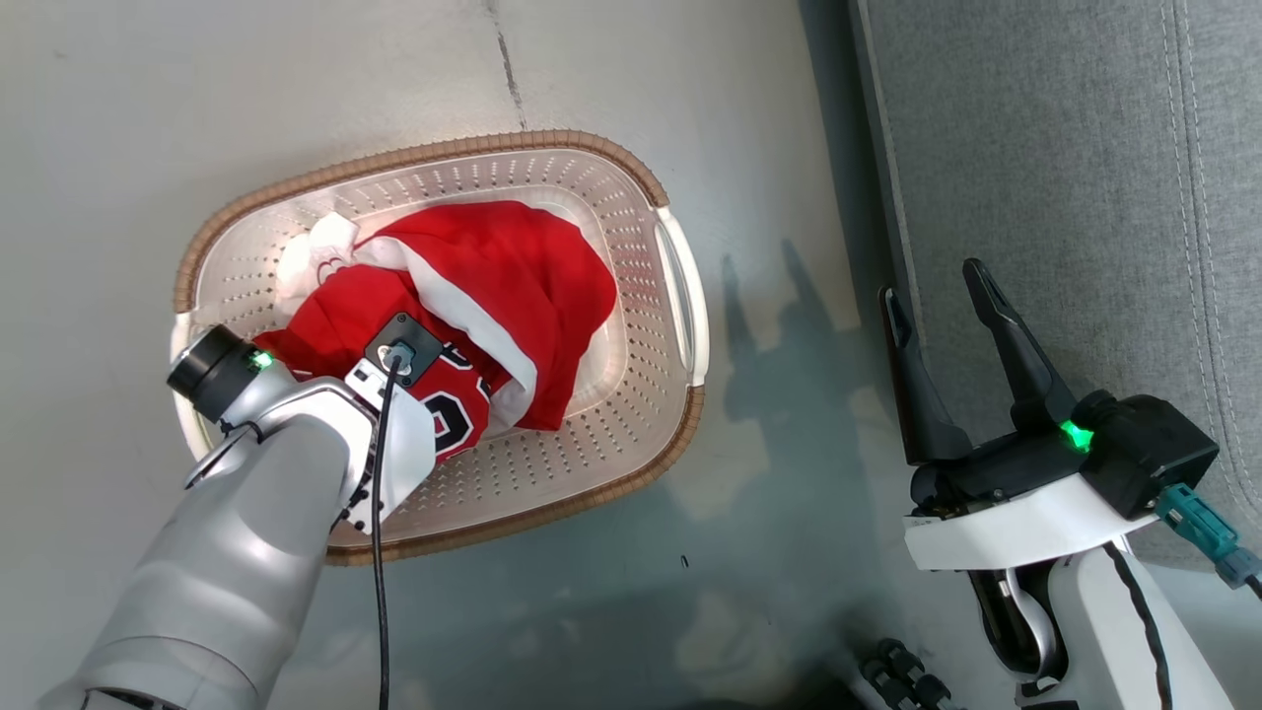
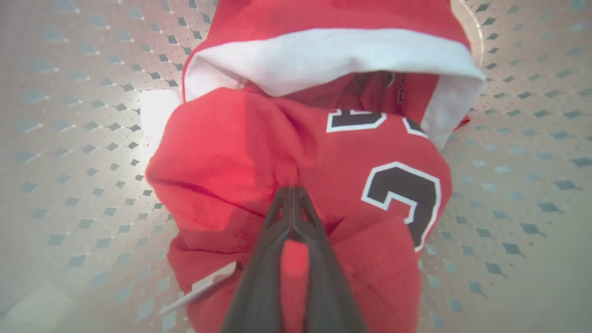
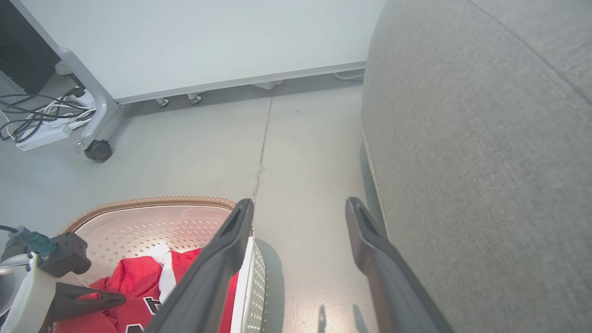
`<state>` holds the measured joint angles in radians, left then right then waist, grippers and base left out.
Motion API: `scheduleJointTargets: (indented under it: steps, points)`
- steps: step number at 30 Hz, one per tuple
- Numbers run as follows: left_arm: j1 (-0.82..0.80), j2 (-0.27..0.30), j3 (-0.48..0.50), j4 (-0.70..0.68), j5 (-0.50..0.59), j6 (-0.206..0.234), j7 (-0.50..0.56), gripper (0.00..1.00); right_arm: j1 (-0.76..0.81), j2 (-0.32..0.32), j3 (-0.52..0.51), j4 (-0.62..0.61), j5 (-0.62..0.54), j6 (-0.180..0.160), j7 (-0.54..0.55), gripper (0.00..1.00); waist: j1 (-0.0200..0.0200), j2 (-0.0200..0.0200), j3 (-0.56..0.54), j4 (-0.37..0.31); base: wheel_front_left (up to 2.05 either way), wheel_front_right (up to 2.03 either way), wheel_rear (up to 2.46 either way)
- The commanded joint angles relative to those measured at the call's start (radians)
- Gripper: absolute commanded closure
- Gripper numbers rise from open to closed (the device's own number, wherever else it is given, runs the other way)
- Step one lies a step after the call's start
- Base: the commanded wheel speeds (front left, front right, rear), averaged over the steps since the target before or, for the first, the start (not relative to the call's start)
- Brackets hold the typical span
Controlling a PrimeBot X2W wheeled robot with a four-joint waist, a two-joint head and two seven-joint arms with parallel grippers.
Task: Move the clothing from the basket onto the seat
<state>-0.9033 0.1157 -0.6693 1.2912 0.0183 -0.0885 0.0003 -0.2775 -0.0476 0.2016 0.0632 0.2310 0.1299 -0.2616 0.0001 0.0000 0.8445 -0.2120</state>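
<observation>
Inside the basket (image 1: 414, 158), my left gripper (image 2: 291, 192) pinches a fold of the red clothing (image 1: 493, 286), fingers pressed together on it. Beyond the basket's right side lies the seat (image 1: 1085, 148), nearer my right gripper (image 1: 935, 284) (fingers spread, holding nothing).

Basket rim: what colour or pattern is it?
The basket rim is brown with a woven look; the head view shows it best.
</observation>
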Motion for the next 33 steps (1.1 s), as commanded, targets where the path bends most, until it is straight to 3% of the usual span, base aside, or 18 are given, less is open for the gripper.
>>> scheduleJointTargets:
  steps: [1, 29, 30, 31, 32, 33]
  points:
    - [0.014, 0.006, -0.002, 0.000, -0.007, -0.006, -0.010, 1.00, -0.009, -0.005, -0.004, 0.007, -0.004, 0.002, -0.006, 0.00, -0.0001, 0.0000, -0.011, 0.007, 0.00, 0.00, 0.00]
    - [0.055, -0.056, -0.001, -0.001, -0.118, -0.010, -0.168, 1.00, -0.036, -0.005, -0.022, 0.092, -0.039, 0.002, -0.006, 0.00, -0.0001, 0.0000, -0.166, 0.067, 0.00, 0.00, 0.00]
    - [0.055, -0.057, 0.000, -0.001, -0.122, -0.003, -0.180, 0.37, -0.035, -0.005, -0.023, 0.094, -0.040, 0.002, -0.006, 0.00, -0.0001, 0.0000, -0.171, 0.070, 0.00, 0.00, 0.00]
    - [0.055, -0.057, 0.000, -0.001, -0.122, -0.003, -0.180, 0.37, -0.035, -0.005, -0.023, 0.094, -0.040, 0.002, -0.006, 0.00, -0.0001, 0.0000, -0.171, 0.070, 0.00, 0.00, 0.00]
    - [0.058, -0.058, 0.005, -0.001, -0.135, 0.002, -0.188, 0.00, -0.034, -0.005, -0.025, 0.096, -0.039, 0.002, -0.006, 0.00, -0.0001, 0.0000, -0.177, 0.073, 0.00, 0.00, 0.00]
    - [0.062, -0.059, 0.011, 0.000, -0.142, 0.007, -0.196, 0.00, -0.034, -0.005, -0.026, 0.099, -0.040, 0.002, -0.006, 0.00, -0.0001, 0.0000, -0.184, 0.075, 0.00, 0.00, 0.00]
